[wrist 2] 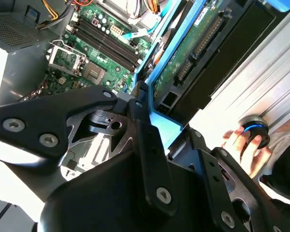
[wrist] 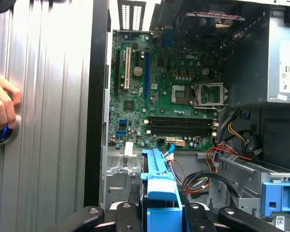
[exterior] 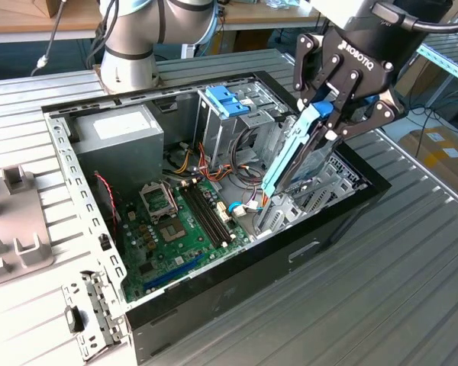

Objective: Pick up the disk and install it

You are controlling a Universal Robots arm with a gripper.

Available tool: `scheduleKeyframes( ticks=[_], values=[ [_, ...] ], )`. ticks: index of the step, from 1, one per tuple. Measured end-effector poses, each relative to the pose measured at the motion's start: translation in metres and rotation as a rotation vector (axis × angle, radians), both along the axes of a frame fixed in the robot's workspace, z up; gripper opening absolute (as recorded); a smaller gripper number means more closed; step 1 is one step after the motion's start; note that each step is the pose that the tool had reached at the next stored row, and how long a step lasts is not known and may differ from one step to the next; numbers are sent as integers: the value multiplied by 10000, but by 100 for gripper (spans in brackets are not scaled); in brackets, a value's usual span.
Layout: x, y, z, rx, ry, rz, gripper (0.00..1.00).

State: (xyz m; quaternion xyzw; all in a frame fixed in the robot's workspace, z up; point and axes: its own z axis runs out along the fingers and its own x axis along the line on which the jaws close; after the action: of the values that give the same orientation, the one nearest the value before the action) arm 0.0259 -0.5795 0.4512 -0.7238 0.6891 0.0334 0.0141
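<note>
Pincer (exterior: 326,122) clenched on the disk (exterior: 287,156), tilted over drive bay (exterior: 320,191). Risk: it could snag the cables (exterior: 240,169) or jam crooked.

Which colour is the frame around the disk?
Bright blue. The disk shows best in the second wrist view.

Bright, even light; glare whitens the ribbed table (wrist 2: 270,58); soft shadows.
</note>
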Motion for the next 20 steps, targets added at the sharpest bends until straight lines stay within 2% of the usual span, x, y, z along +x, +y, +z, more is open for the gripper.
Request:
scheduleKeyframes(
  ticks=[4, 6, 13, 18, 20],
  values=[
    [19, 1, 27, 2, 1, 6, 37],
    [61, 0, 27, 0, 11, 6, 37],
    [238, -1, -15, 2, 114, 6, 37],
    [340, -6, -44, 2, 144, -35, 37],
    [354, -8, -57, 0, 145, -158, 37]
  ],
)
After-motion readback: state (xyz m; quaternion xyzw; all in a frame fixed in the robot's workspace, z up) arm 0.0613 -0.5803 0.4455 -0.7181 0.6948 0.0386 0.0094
